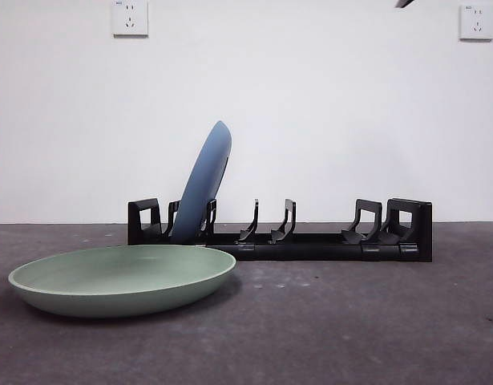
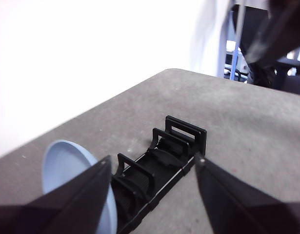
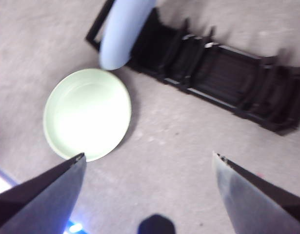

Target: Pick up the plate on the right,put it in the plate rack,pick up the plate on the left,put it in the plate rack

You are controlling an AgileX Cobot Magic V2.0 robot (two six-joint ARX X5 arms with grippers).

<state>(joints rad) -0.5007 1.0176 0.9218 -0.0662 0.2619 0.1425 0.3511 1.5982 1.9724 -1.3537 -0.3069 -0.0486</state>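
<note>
Blue plate [image 1: 203, 186] stands in plate rack [image 1: 310, 241], left end. Green plate [image 1: 122, 277] lies flat, near left; rigid, smooth (likely slippery): pinch rim. Left gripper [image 2: 152, 170], right gripper [image 3: 149, 165] spread, empty.

Both grippers — left gripper [image 2: 152, 195], right gripper [image 3: 147, 195] — dark, apparently smooth tapered jaws.

Plate rack [image 1: 310, 241]: black all over, prongs and blocky ends alike, no pattern.
Upright plate [image 1: 204, 180]: plain pale blue, unpatterned, greyer in its shaded part.
Flat plate [image 1: 122, 278]: plain pale green, washed near white where light falls inside it.
Table [image 1: 350, 321]: mottled dark grey with faint lighter specks.
Wall [image 1: 310, 104]: white, with two white sockets [image 1: 130, 18].
Left gripper [image 2: 152, 165] and right gripper [image 3: 147, 158]: black jaws, greyish sheen on their inner faces.
</note>
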